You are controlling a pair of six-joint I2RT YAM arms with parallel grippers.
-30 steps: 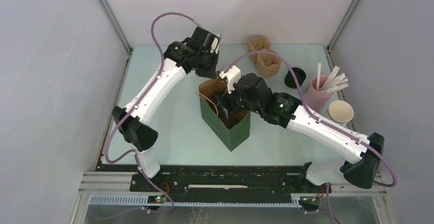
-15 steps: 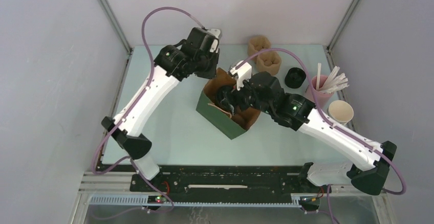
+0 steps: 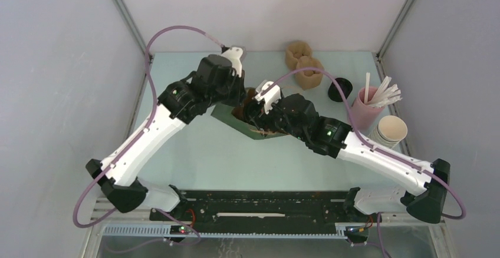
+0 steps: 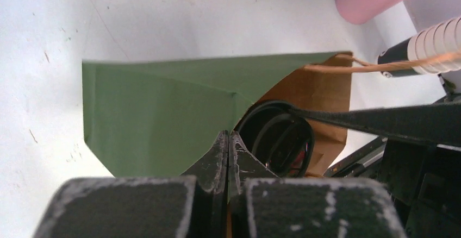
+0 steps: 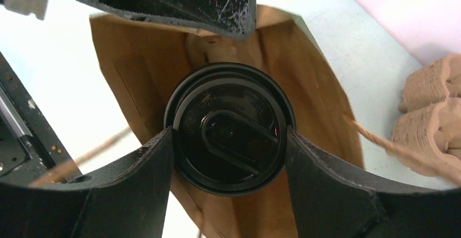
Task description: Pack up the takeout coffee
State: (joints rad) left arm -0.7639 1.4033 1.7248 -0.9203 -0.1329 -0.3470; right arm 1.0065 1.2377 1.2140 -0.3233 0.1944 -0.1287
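Since a second ago the left arm (image 3: 153, 128) has swung higher and outward. The green paper bag (image 3: 227, 115) has gone from standing upright in the middle of the worktop (image 3: 194, 158) to a tipped pose farther back and to the left. The right arm (image 3: 354, 146) is nearly where it was.

The left jaws are pressed fully together, pinching the bag's rim where the green outer wall (image 4: 157, 113) meets the brown inside. The left wrist view shows that wall spread flat in front of them, with the mouth opening toward the right arm.

The right jaws sit inside the bag's mouth, spread fairly wide and clamped on the takeout coffee (image 5: 228, 135), one finger (image 5: 147, 167) on each side of its round black lid. The cup is therefore within the bag's brown interior (image 5: 141, 64), lid facing the right wrist camera. Its wall below the lid is hidden, and I cannot tell whether its base rests on anything. A twine handle (image 5: 375, 140) hangs past the bag's edge.

On the far right of the worktop stand the pink cup of white straws (image 3: 364, 109) and, just beside it, a stack of lidless paper cups (image 3: 392, 129). A black lid (image 3: 340, 89) lies behind them, and two brown pulp carriers (image 3: 303, 65) sit at the back.
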